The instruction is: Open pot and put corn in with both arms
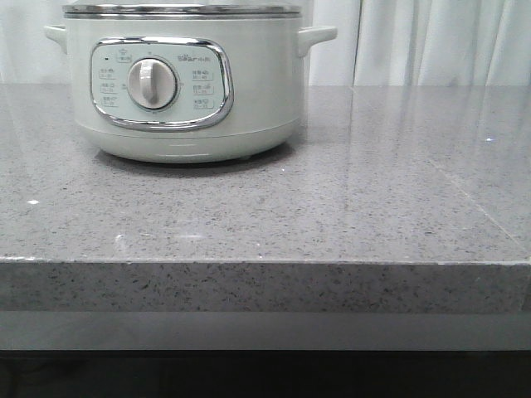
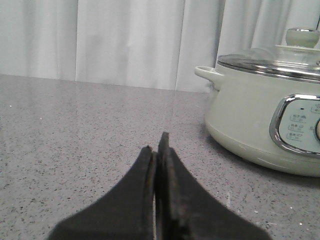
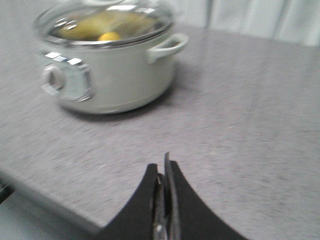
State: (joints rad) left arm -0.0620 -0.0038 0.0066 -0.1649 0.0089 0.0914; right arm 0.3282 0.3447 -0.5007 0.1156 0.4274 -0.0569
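Note:
The pale grey-green pot [image 1: 182, 83] stands at the back left of the counter, its dial panel facing me and its top cut off by the front view's edge. In the left wrist view the pot [image 2: 260, 115] wears a glass lid [image 2: 270, 57] with a knob [image 2: 301, 36]. The right wrist view shows the pot [image 3: 115, 75] blurred, and a yellow shape that looks like the corn [image 3: 110, 36] shows through the lid. My left gripper [image 2: 156, 142] is shut and empty, low over the counter beside the pot. My right gripper [image 3: 161, 162] is shut and empty near the counter's front edge.
The grey speckled stone counter [image 1: 332, 207] stretches to the right of the pot, its front edge [image 1: 265, 264] running across the front view. White curtains [image 1: 431, 41] hang behind it. Neither arm shows in the front view.

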